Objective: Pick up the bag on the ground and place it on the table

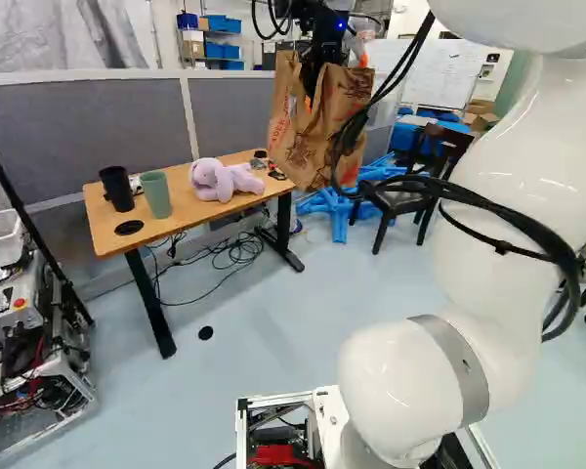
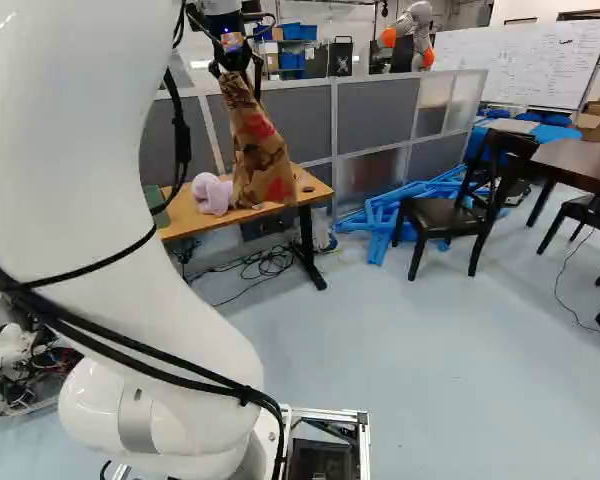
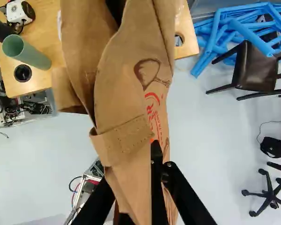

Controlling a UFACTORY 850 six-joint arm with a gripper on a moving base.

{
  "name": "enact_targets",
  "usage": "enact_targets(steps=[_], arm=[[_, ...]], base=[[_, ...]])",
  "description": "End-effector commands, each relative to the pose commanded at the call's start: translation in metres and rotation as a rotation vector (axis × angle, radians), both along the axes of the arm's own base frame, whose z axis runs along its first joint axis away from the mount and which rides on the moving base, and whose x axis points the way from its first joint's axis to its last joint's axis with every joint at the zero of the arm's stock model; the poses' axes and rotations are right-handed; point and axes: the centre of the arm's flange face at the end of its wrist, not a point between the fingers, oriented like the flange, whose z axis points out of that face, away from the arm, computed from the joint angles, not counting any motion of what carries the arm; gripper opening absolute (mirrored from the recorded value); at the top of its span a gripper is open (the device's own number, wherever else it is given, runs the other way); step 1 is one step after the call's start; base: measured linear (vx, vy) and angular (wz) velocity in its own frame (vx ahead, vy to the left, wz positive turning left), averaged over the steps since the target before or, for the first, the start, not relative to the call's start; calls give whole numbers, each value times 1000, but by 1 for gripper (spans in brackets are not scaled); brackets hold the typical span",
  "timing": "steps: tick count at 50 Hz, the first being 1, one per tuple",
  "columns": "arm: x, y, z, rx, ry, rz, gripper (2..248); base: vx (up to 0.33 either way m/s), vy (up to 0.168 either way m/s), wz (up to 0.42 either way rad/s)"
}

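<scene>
High at the top of the left base view, my black gripper (image 1: 317,70) is shut on the upper edge of the brown paper bag (image 1: 317,132), which hangs down with red print on it. In the right base view the bag (image 2: 258,150) overlaps the wooden table (image 2: 315,190); whether its bottom touches the top I cannot tell. The wrist view shows creased paper of the bag (image 3: 126,108) pinched by the gripper (image 3: 143,161), partly hiding one finger. Beyond it lies part of the table (image 3: 42,77).
On the table stand a black cup (image 1: 117,189) and a green cup (image 1: 156,194), beside a lilac plush toy (image 1: 223,180). Grey partitions (image 1: 98,122) rise behind. Blue frames (image 2: 395,215) and a dark chair (image 2: 460,215) stand to the table's right. Another robot (image 2: 412,30) is farther back.
</scene>
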Motion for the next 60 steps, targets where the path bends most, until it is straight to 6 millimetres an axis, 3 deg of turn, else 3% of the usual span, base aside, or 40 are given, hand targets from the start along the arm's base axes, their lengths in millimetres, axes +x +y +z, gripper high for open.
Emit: enact_targets(steps=[32,60], arm=[[0,0,0,0,0,0,21],[0,0,0,0,0,0,21]], base=[[233,72,-20],[170,131,310]])
